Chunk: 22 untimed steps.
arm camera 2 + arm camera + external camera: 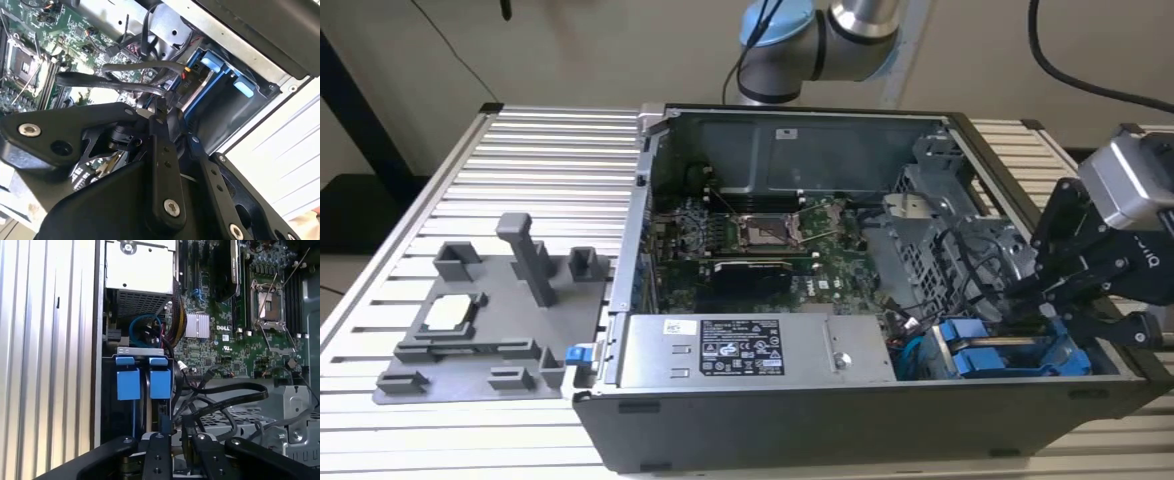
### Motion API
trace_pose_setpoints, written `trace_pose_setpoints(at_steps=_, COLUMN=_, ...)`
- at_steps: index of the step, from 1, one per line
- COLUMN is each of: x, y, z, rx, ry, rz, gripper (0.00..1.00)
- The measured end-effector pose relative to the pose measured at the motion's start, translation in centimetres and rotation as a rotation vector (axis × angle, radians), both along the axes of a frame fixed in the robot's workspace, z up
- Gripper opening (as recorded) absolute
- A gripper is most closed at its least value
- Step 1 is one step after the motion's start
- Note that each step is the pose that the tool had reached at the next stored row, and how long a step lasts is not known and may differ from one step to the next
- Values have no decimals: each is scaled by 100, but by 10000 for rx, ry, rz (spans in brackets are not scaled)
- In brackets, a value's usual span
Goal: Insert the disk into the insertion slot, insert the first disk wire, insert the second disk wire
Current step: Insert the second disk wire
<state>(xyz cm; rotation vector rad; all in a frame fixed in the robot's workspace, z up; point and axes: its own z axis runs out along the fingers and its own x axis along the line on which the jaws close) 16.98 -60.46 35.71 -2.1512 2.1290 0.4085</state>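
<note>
Slatted aluminium bench (pixel 520 150), open computer case (pixel 854 420): gripper (pixel 172 432) fingers part open by the disk (pixel 160 382), and loose cables (pixel 225 395) just beside could snag them.

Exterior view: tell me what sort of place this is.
Probably a robotics lab or test bench for computer assembly. An open computer case lies on a ribbed aluminium table, a grey fixture plate sits beside it, and the robot arm is mounted behind.
</note>
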Motion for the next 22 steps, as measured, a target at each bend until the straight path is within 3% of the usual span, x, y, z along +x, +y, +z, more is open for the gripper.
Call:
trace_pose_setpoints(at_steps=5, x=0, y=0, z=178, rx=4, ry=-2, rz=-2, gripper=24)
trace_pose_setpoints(at_steps=7, x=-1, y=0, z=224, rx=5, ry=-52, rz=-3, gripper=24)
trace_pose_setpoints(at_steps=8, x=-1, y=0, z=231, rx=5, ry=-141, rz=-2, gripper=24)
trace_pose_setpoints(at_steps=12, x=-1, y=2, z=239, rx=-40, ry=-771, rz=-1, gripper=24)
trace_pose_setpoints(at_steps=13, x=-2, y=2, z=244, rx=-70, ry=-876, rz=1, gripper=24)
trace_pose_setpoints(at_steps=15, x=-1, y=2, z=280, rx=-146, ry=-925, rz=5, gripper=25)
trace_pose_setpoints(at_steps=18, x=-2, y=2, z=340, rx=-242, ry=-930, rz=8, gripper=44)
trace_pose_setpoints(at_steps=20, x=-3, y=2, z=341, rx=-246, ry=-943, rz=6, gripper=44)
trace_pose_setpoints(at_steps=21, x=-4, y=4, z=342, rx=-252, ry=-943, rz=5, gripper=50)
trace_pose_setpoints(at_steps=22, x=-5, y=8, z=343, rx=-256, ry=-944, rz=6, gripper=50)
